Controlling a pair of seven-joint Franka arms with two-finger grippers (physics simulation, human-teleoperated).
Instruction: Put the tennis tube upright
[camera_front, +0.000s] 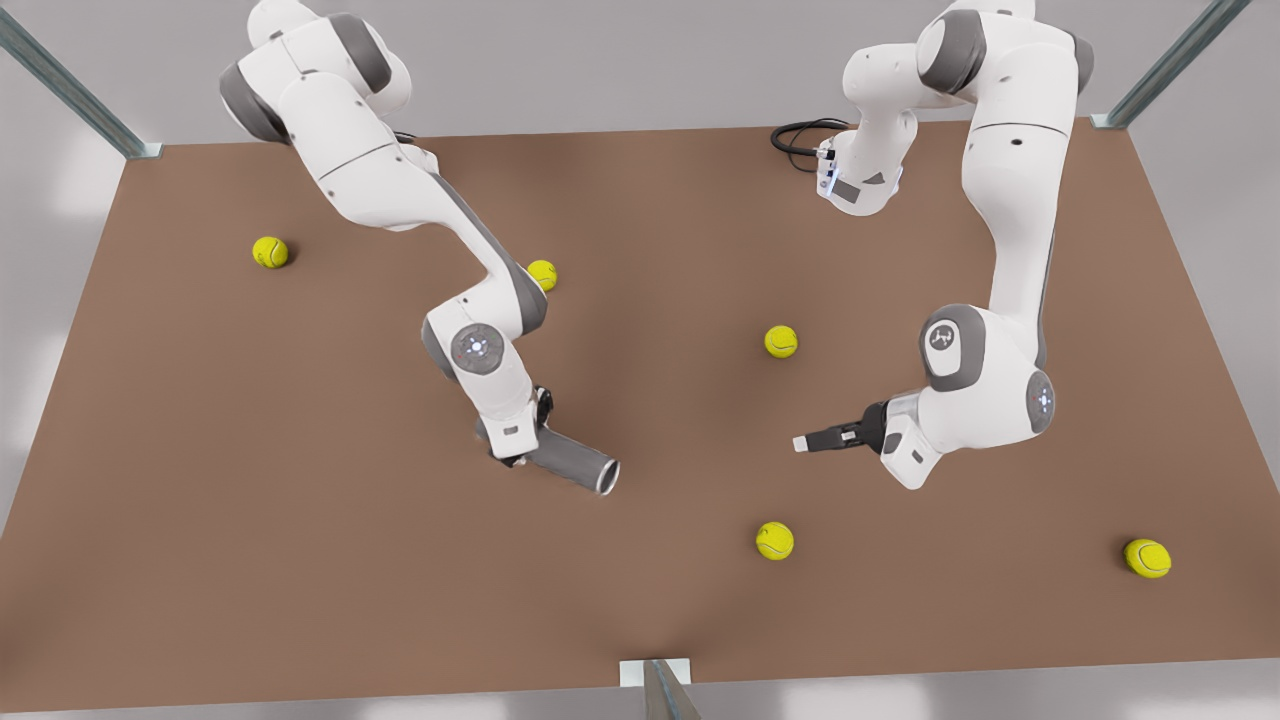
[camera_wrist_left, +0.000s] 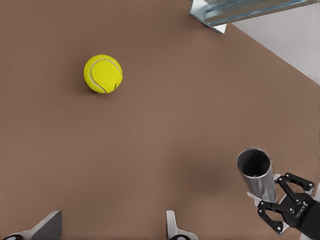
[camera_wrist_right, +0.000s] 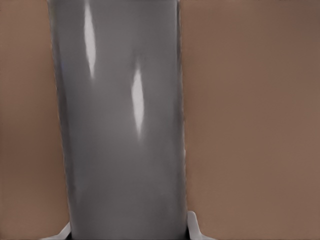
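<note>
The tennis tube (camera_front: 583, 466) is a grey cylinder with a lighter rim, slanted low over the brown table (camera_front: 300, 560), its open end toward the front view's right. My right gripper (camera_front: 528, 447), on the arm at the front view's left, is shut on the tube's closed end. In the right wrist view the tube (camera_wrist_right: 122, 125) runs between the fingertips (camera_wrist_right: 196, 228). My left gripper (camera_front: 800, 441) hangs open and holds nothing to the front view's right of the tube, a good gap away. The left wrist view shows the tube (camera_wrist_left: 256, 172) held by the right gripper (camera_wrist_left: 286, 205).
Several yellow-green tennis balls lie scattered: one (camera_front: 781, 341) behind the left gripper, one (camera_front: 774, 540) in front of it, also in the left wrist view (camera_wrist_left: 103, 74), one (camera_front: 542, 275) by the right arm. A metal post (camera_front: 655, 685) stands at the near edge.
</note>
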